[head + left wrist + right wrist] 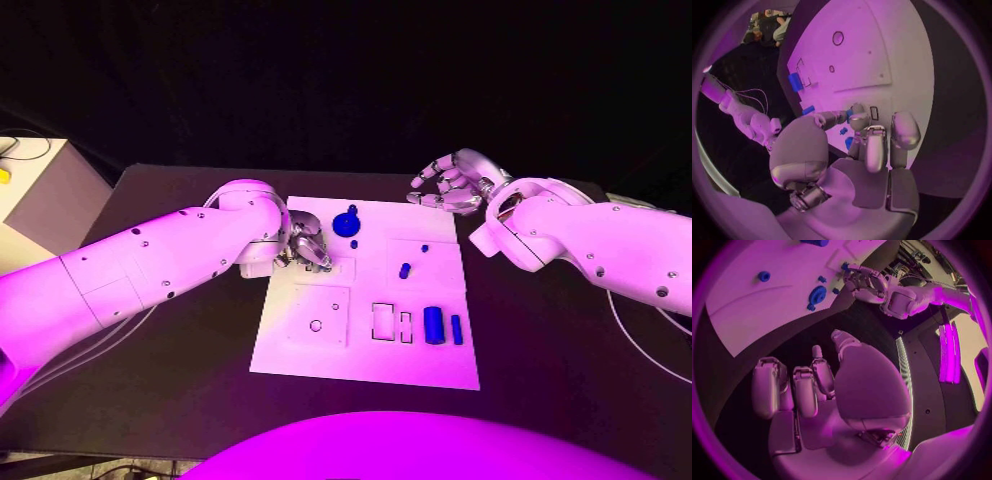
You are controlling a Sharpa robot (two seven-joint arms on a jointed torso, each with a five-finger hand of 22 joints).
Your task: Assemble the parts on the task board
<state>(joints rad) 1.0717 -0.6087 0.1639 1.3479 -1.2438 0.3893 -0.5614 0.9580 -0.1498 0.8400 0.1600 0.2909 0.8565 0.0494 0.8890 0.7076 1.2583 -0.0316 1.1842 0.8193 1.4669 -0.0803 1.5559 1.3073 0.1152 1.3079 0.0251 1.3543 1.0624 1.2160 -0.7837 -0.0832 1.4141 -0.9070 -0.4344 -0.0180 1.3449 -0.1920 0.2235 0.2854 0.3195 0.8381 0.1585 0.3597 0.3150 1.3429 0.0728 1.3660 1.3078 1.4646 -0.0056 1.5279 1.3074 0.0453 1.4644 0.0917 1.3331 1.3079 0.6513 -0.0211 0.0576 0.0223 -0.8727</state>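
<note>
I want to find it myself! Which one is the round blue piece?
Look at the white task board in the middle of the table. Near its far edge, beside the left hand, lies the round blue disc. The other blue parts are small or stick-shaped.

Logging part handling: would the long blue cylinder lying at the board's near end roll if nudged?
The cylinder looks round and lies on its side on the flat board, so it probably rolls sideways. It seems rigid and light, likely plastic.

The left hand (pixel 304 247) hangs low at the end of its outstretched arm, fingers curled downward. The right hand (pixel 454 183) is raised, palm facing down and inward, fingers loosely bent, holding nothing.
</note>
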